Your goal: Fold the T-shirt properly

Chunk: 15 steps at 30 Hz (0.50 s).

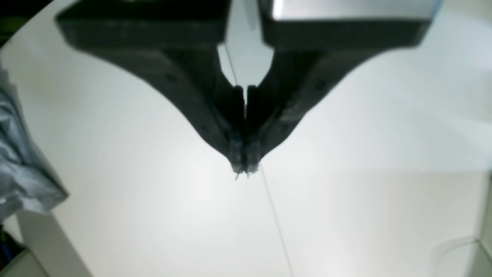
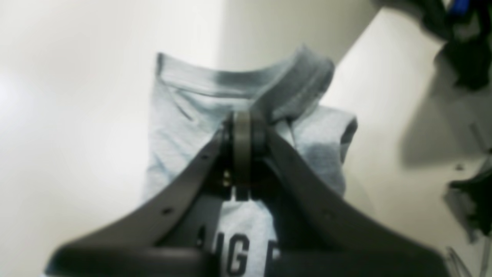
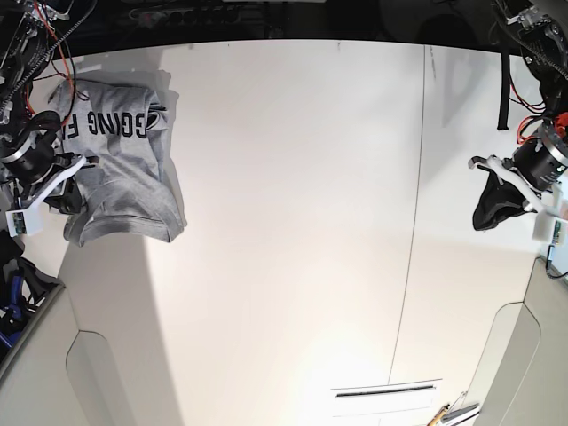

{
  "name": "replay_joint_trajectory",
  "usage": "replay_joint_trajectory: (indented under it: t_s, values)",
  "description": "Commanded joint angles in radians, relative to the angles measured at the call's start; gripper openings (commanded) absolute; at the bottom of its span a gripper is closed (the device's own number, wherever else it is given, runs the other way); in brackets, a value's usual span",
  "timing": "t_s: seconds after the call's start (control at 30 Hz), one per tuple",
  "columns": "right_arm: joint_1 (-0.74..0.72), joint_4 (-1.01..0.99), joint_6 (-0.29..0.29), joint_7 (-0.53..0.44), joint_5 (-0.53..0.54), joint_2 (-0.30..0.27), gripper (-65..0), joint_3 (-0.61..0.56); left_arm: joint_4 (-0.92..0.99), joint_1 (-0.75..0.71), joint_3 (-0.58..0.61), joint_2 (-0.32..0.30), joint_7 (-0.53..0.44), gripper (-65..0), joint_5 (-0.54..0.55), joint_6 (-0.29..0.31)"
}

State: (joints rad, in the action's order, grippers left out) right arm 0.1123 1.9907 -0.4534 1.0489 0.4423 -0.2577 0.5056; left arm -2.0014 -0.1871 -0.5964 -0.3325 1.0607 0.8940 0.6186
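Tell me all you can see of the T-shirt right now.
The T-shirt is heather-grey, soft knit, with a ribbed collar and black block lettering facing up. It lies loosely folded and rumpled at the table's corner nearest the right arm, one edge hanging unevenly. The right gripper is shut above it near the collar; whether it pinches fabric is unclear. The left gripper is shut, far away over bare table.

White table (image 3: 293,222), thin seam running lengthwise; white slotted strip (image 3: 386,389) nr front edge.

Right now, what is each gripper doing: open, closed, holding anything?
Left gripper: closed, empty, above the bare table.
Right gripper: closed over the T-shirt; a grip cannot be told.
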Motion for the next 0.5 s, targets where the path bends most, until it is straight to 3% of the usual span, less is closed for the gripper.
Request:
replay_joint_trajectory:
  t_s: [0.0,0.17,0.47]
  values:
    - [0.014,0.051,-0.008,-0.019,0.014,-0.013,-65.0,0.005,-0.045,-0.022,-0.026,-0.014,-0.016,-65.0,0.015,0.006]
    - [0.196,0.160,-0.011,-0.008,0.010,-0.014,-65.0,0.005,-0.127,-0.175,-0.155,-0.014,0.008,-65.0,0.018,0.006]
    - [0.594,0.190,-0.026,0.103,0.011,-0.016,-65.0,0.006,-0.129,-0.527,-0.383,-0.017,0.158,-65.0,0.195,0.008]
